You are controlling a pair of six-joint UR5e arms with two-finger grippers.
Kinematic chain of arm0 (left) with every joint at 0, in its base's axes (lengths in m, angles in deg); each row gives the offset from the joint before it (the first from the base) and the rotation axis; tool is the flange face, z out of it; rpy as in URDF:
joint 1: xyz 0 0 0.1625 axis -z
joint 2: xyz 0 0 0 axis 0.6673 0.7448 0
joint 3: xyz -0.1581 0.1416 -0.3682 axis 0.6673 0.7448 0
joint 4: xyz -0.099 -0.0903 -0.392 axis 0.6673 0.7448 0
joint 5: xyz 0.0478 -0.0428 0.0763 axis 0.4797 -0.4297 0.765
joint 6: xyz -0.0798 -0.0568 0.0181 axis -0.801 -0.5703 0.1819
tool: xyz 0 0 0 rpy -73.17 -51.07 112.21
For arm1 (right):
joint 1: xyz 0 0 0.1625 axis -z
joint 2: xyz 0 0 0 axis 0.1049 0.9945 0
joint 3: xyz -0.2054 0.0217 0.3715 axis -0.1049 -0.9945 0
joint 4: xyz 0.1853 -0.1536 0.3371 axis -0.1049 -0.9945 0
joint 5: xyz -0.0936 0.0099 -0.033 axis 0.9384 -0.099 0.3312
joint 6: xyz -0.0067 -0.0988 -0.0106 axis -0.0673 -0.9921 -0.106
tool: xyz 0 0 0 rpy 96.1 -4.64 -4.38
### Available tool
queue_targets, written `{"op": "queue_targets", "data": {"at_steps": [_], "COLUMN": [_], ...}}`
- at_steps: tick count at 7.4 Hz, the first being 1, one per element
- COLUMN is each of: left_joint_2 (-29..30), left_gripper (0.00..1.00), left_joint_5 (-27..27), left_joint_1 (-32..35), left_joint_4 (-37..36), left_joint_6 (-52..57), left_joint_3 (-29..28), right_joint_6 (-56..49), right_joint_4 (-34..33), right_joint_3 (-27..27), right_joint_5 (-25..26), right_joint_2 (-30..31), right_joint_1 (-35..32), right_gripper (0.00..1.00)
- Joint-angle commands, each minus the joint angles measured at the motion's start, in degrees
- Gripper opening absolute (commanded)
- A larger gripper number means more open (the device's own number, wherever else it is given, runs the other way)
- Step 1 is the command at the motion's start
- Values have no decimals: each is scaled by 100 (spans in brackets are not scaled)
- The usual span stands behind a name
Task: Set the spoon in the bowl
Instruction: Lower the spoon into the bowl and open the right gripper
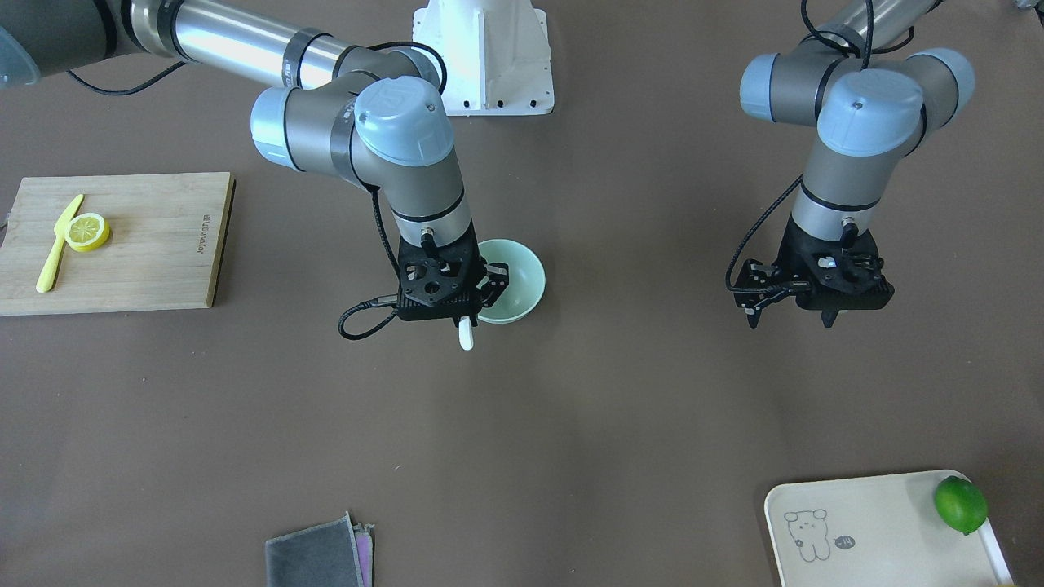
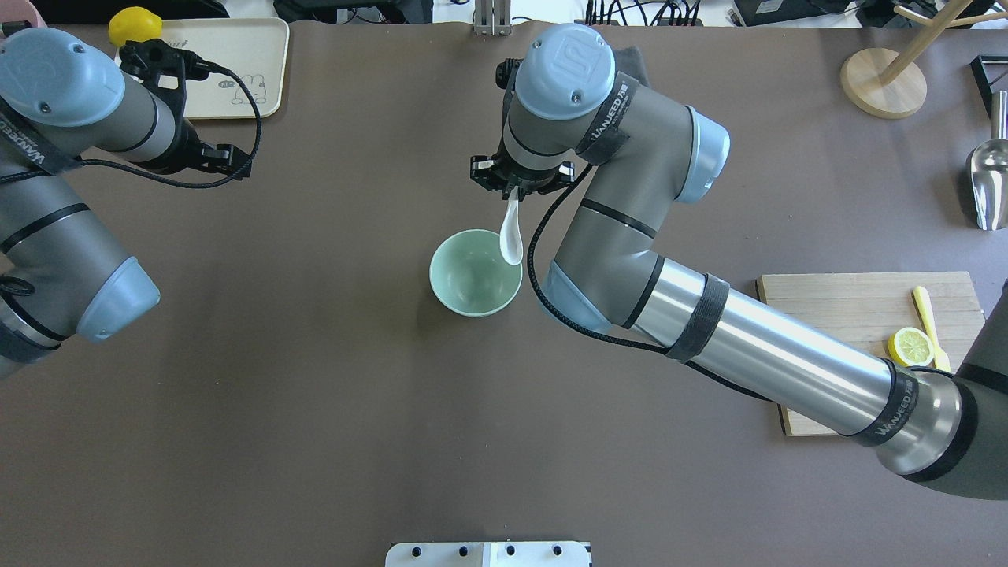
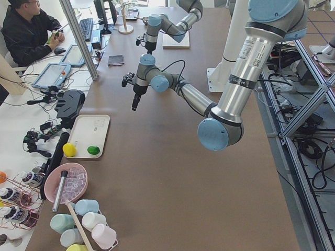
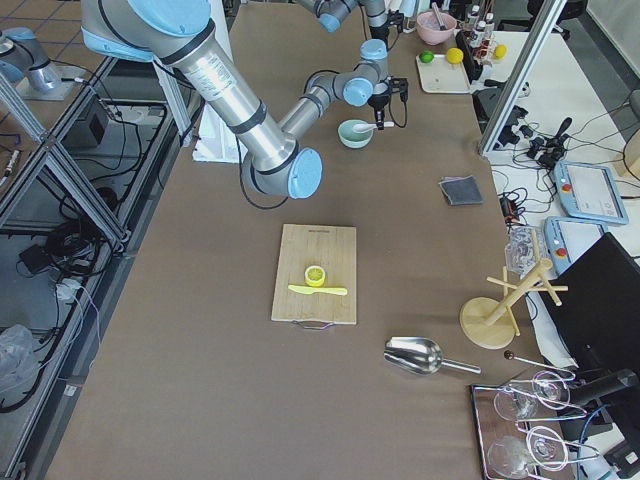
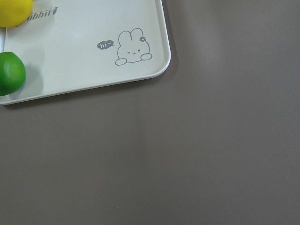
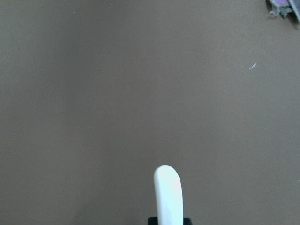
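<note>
Pinching the spoon (image 2: 511, 236) handle — right fingers (image 6: 186, 221), scoop over bowl (image 2: 465, 277) rim.

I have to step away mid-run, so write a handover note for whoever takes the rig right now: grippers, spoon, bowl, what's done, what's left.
Right gripper: shut on the spoon, held by its handle, scoop tilted down toward the bowl.
Left gripper: open, empty, over bare table beside the tray.
Bowl: upright mid-table, empty; the scoop hangs over its rim, contact unclear.
Done: spoon picked up and carried to the bowl.
Left: lower it, release into the bowl, withdraw.
</note>
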Motion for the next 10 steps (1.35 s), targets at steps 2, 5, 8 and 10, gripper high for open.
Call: {"op": "queue_targets", "data": {"at_steps": [2,5,8,10], "left_joint_2": [-1,-62,-150,-298], "left_gripper": [98,98,98,98], "left_joint_5": [0,9,9,9], "left_joint_1": [1,1,1,1], "left_joint_4": [-2,7,7,207], "left_joint_6": [-3,-3,-3,-12], "left_joint_3": [-29,-20,15,24], "right_joint_6": [186,186,177,186], "right_joint_4": [240,284,451,521], "right_joint_3": [-81,-134,-266,-266], "right_joint_5": [573,785,917,917], "right_joint_2": [-75,-75,-75,-75], "right_joint_1": [483,599,660,652], "right_gripper": [0,0,0,77]}}
